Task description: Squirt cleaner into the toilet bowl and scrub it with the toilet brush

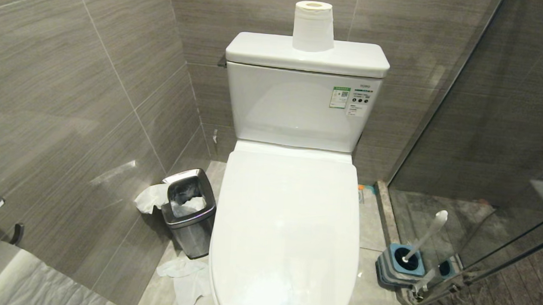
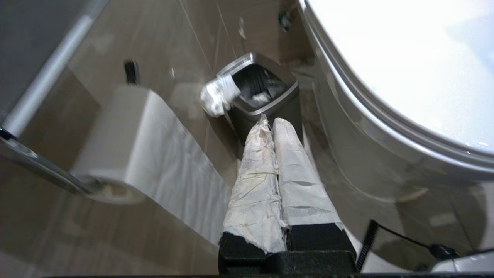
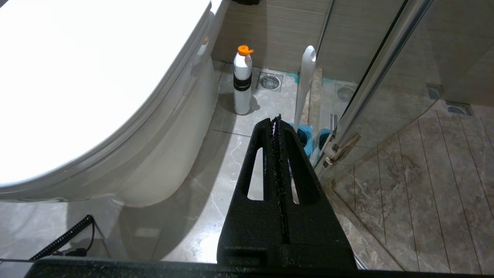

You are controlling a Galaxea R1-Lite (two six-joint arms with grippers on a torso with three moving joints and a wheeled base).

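Both grippers empty, fingers pressed together: left gripper (image 2: 270, 125) near bin (image 2: 262, 92), right gripper (image 3: 276, 121) above floor. Toilet bowl (image 1: 286, 227) lid down. Toilet brush (image 1: 422, 237) in holder (image 1: 400, 266), bottle (image 3: 242, 81) beyond. Nothing begun; lift lid first.

The toilet (image 1: 287, 209) is glossy white, its lid closed, with a white paper roll (image 1: 313, 27) on the tank and a green-and-white sticker (image 1: 339, 97) on its front. Grey wood-grain tiles cover the wall (image 1: 70, 91); the bin (image 1: 189, 213) is shiny steel. The brush (image 1: 427, 235) has a whitish handle in a blue-grey ribbed holder (image 1: 398, 266), and the bottle (image 3: 242, 81) is white with an orange cap and black band.
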